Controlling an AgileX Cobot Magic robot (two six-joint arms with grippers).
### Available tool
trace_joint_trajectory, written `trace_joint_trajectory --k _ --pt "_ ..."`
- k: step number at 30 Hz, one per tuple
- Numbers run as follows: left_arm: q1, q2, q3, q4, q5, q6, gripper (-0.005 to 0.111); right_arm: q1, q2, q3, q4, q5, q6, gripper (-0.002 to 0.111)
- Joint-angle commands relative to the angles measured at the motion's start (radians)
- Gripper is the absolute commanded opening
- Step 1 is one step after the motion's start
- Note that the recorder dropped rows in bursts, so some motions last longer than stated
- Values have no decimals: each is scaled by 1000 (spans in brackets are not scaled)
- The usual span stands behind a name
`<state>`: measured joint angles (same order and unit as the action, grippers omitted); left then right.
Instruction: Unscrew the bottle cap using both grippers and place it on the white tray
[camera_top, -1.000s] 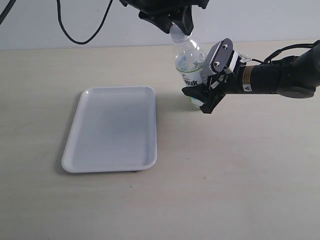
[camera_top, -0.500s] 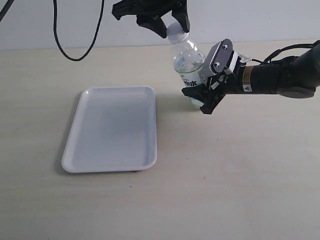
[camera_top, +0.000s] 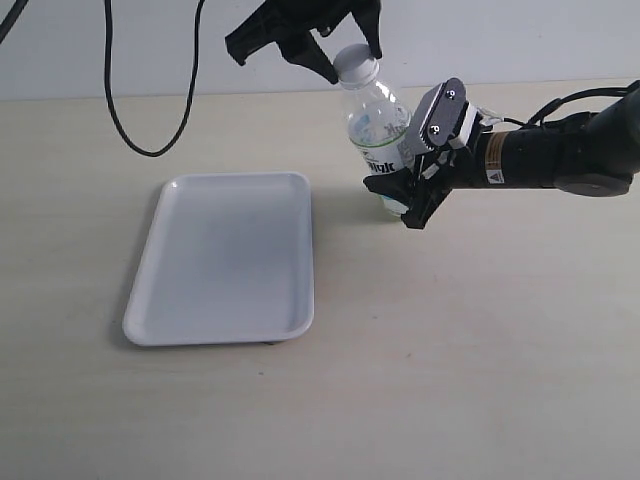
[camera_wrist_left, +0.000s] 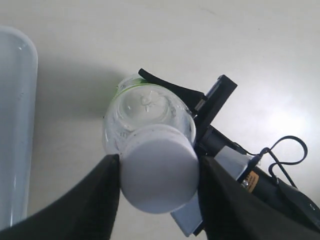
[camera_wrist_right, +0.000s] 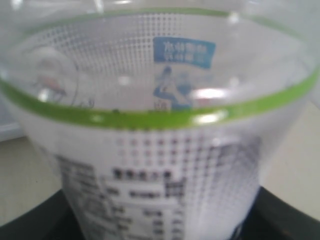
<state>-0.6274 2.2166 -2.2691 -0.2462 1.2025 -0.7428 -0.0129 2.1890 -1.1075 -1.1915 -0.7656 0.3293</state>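
Left to right: one white tray (camera_top: 220, 260), nothing on it, well apart from the action. One black cable (camera_top: 118, 125) hangs above it.

Next is the black left gripper (camera_top: 352, 62). Over the last second it has twisted round, so the bottle cap (camera_wrist_left: 158, 172) shows more than before. Its fingers (camera_wrist_left: 102, 192) sit tight on both sides of the cap with no gap showing, and the cap is still on the neck (so probably mid-unscrew, not off yet).

The one bottle (camera_top: 378, 125) now leans its top slightly toward the tray. The right gripper (camera_top: 398, 165) hasn't budged and stays clamped on the lower body.

Count: one tray, one bottle, one cap, two grippers.
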Motion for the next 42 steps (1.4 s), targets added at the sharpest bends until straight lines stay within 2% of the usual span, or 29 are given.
trace_joint_trajectory --k 1,6,9,12,20,23,27,36,42 --pt "0 -7 -2 -8 19 -24 0 2 7 4 -9 38 15 0" --pt "0 -7 -2 18 19 -17 0 2 7 4 -9 38 15 0" --pt "0 -7 -2 18 19 5 7 2 7 4 -9 38 15 0" --pt "0 -7 -2 18 19 21 23 2 7 4 -9 38 15 0" --pt "0 -7 -2 40 19 59 78 2 7 4 -9 38 21 0" --pt "0 -7 -2 54 19 104 88 2 7 4 -9 38 23 0" --pt "0 -7 -2 64 19 250 89 2 7 4 -9 38 23 0" --pt "0 -7 -2 58 -91 786 89 2 7 4 -17 57 23 0" --pt "0 -7 -2 57 -91 963 89 2 7 4 -17 95 23 0"
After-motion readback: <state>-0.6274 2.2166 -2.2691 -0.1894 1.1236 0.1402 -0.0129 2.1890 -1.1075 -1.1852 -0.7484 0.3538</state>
